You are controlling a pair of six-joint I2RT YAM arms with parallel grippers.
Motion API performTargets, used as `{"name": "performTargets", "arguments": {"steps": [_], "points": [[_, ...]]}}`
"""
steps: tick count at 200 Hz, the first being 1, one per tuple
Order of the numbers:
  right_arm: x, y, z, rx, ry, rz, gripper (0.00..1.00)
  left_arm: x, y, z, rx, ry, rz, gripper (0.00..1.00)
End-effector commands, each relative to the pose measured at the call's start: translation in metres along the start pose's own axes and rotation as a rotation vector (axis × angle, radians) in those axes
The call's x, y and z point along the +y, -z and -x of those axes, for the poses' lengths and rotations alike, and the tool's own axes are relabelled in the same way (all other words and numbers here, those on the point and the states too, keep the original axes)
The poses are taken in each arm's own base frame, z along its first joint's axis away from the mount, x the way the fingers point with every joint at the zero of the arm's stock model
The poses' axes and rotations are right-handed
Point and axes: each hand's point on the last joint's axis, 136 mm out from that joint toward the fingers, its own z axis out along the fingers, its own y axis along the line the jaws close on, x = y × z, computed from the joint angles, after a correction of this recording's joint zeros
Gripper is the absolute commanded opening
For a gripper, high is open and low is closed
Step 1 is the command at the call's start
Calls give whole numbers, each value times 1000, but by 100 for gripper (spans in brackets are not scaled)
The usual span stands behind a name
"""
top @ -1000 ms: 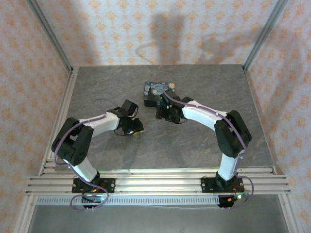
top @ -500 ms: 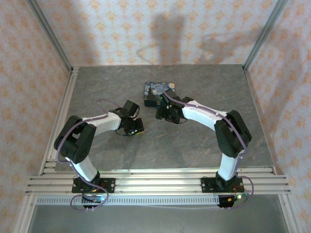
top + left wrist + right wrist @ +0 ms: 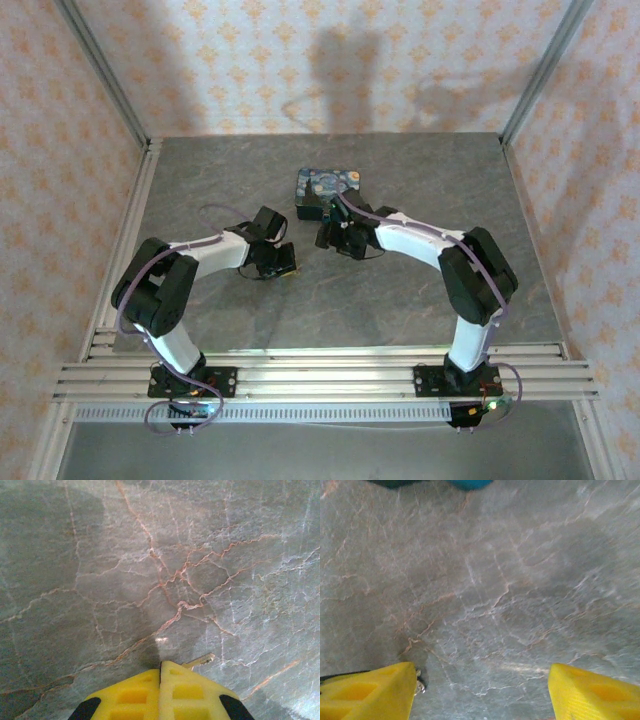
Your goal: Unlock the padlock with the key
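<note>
We see just the tip of the thin pale silver key (image 3: 202, 659) beside the left gripper's (image 3: 160, 665) pressed yellow pads (image 3: 190, 690); its remainder is hidden. In the right wrist view, the blue swirl-painted box (image 3: 470, 483) is blurred, cut by the top edge.

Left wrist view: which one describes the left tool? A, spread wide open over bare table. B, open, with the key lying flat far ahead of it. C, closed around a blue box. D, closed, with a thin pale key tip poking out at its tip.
D: the left tool is pressed shut with no gap, and the pale tip of the key sticks out right beside its tip.
</note>
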Motion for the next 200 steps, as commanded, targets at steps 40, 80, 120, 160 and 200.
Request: {"name": "performTargets", "arguments": {"steps": [40,80,120,160,200], "points": [[35,-17,-20,98,-118,258,63,-9,8,4,-54,-70,-44,0],[41,-26,-23,142,-117,281,56,-10,10,5,-81,-114,-60,0],[43,-37,-25,183,-133,289,50,-8,6,3,-87,-142,-73,0],[44,-41,-30,213,-154,293,48,-6,5,0,-92,-159,-81,0],[44,-41,-32,227,-177,298,48,-10,7,1,-114,-191,-109,0]]}}
